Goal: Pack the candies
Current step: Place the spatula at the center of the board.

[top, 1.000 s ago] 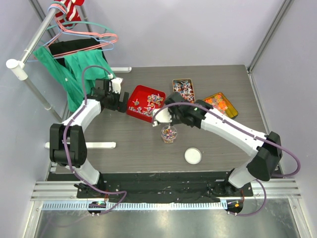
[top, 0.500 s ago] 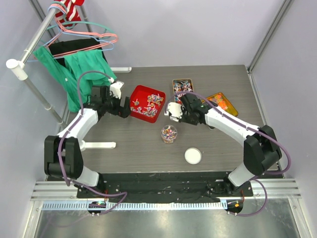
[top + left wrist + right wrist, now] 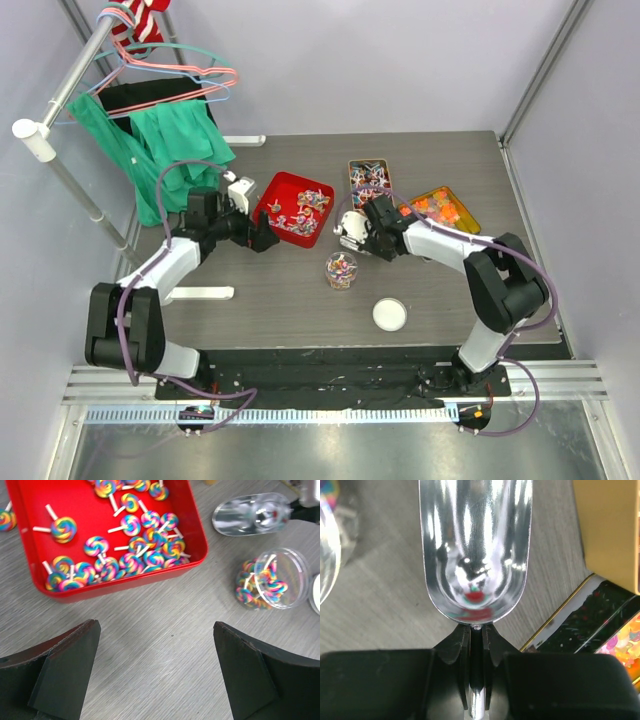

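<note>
Right gripper [image 3: 476,640] is clamped tight on the handle of the metal scoop [image 3: 475,545]. The bowl is empty and sits near the jar [image 3: 270,577], being set down on the table. Left gripper [image 3: 155,675] has its 2 fingers spread wide, holding nothing, just beside the tray's near wall, perhaps to brace it. Candies [image 3: 132,555] lie in the tray, and some are in the jar. The lid [image 3: 390,314] is off, keeping the mouth clear. No readable labels.

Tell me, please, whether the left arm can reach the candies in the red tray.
Probably yes: the left arm holds its jaws open beside the red tray; the candies lie uncovered, nothing between.
</note>
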### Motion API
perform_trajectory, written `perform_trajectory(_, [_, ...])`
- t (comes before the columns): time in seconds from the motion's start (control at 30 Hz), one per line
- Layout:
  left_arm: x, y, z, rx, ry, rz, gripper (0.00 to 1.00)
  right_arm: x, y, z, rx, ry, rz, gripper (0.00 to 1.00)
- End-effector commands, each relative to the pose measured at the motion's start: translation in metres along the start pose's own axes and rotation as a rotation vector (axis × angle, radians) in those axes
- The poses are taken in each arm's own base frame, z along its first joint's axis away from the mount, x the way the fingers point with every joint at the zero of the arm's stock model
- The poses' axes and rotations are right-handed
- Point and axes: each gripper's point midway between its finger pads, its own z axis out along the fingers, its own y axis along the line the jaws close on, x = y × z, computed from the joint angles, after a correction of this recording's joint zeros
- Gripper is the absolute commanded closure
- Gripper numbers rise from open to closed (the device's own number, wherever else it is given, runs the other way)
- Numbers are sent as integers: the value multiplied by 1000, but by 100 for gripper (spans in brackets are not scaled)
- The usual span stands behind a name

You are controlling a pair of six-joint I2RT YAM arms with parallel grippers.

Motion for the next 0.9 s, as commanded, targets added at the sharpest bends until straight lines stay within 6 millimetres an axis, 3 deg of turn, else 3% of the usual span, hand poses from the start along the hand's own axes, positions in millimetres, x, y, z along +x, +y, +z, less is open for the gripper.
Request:
perform_trajectory(0.0, [-39, -21, -9, 62, -156, 83, 0, -6, -10, 14, 45, -36, 69, 98])
perform_trajectory(0.1, [-38, -25, -11, 70, -169, 92, 0, -3, -16, 18, 57, -33, 101, 89])
perform_trajectory(0.27, [-35, -29, -16, 76, -174, 102, 0, -2, -20, 16, 56, -44, 133, 63])
perform_trajectory(0.43, [-33, -33, -16, 92, -173, 105, 0, -2, -30, 4, 71, -76, 175, 52])
perform_trajectory(0.53, [-32, -34, -18, 93, -174, 110, 0, -8, -40, -14, 93, -126, 198, 46])
perform_trajectory(0.67, [-32, -36, -19, 99, -177, 115, 0, -10, -41, -46, 85, -144, 200, 44])
perform_trajectory(0.7, [-31, -36, -19, 99, -177, 120, 0, -17, -36, -54, 47, -172, 189, 44])
perform_trajectory(0.73, [-32, -36, -20, 98, -182, 127, 0, -12, -29, -67, 26, -167, 178, 45])
perform_trajectory(0.87, [-30, -36, -20, 98, -182, 130, 0, 5, -2, -85, -50, -158, 138, 51])
